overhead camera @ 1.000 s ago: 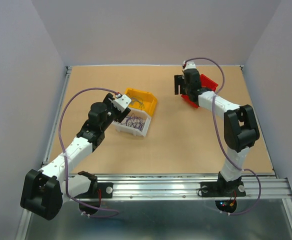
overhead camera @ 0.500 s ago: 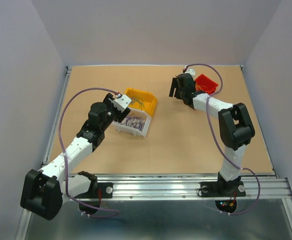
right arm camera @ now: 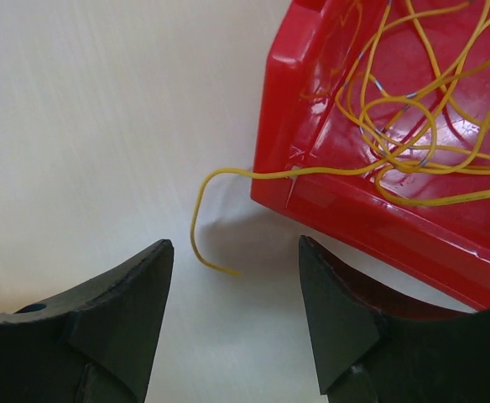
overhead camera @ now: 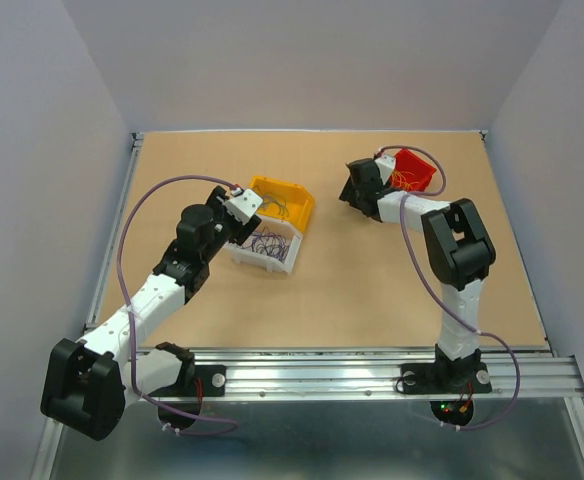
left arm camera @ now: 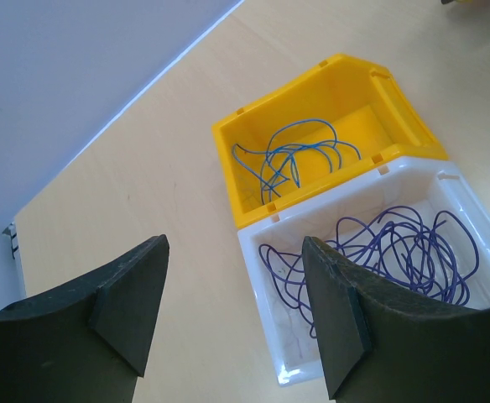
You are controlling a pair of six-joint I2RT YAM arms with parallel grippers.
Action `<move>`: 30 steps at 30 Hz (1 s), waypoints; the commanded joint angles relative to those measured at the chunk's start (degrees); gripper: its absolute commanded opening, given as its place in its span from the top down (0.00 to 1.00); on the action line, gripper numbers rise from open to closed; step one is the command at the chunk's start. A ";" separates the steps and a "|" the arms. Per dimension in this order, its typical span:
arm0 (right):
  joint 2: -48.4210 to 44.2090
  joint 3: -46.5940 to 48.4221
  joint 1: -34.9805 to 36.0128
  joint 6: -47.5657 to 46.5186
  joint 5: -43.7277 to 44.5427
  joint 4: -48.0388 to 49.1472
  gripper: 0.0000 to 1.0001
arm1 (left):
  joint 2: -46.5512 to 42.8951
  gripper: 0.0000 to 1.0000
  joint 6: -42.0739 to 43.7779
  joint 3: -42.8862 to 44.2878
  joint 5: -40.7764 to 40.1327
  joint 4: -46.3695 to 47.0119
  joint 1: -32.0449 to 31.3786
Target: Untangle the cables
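Right tool (right arm camera: 232, 243) spread near red bin (right arm camera: 354, 210); yellow cable (right arm camera: 245, 172) seemingly trails out.

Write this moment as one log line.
left hand: open | right hand: open | thin yellow wire: trailing from red plastic bin

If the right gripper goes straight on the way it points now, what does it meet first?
Probably the loose yellow wire end hanging out of the red bin, then the table; depth is unclear.
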 commanded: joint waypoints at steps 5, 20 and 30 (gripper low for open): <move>4.38 5.16 0.42 2.02 -0.85 2.22 0.39 | 0.00 0.24 -0.40 1.85 -0.36 1.67 0.30; -2.20 1.13 -1.08 -0.71 -4.89 2.48 0.99 | -0.52 0.24 -0.49 1.58 -0.18 1.59 0.30; -7.12 -1.69 -5.38 -2.47 -12.18 4.59 0.99 | -0.17 0.24 -0.40 1.76 -0.27 1.50 0.30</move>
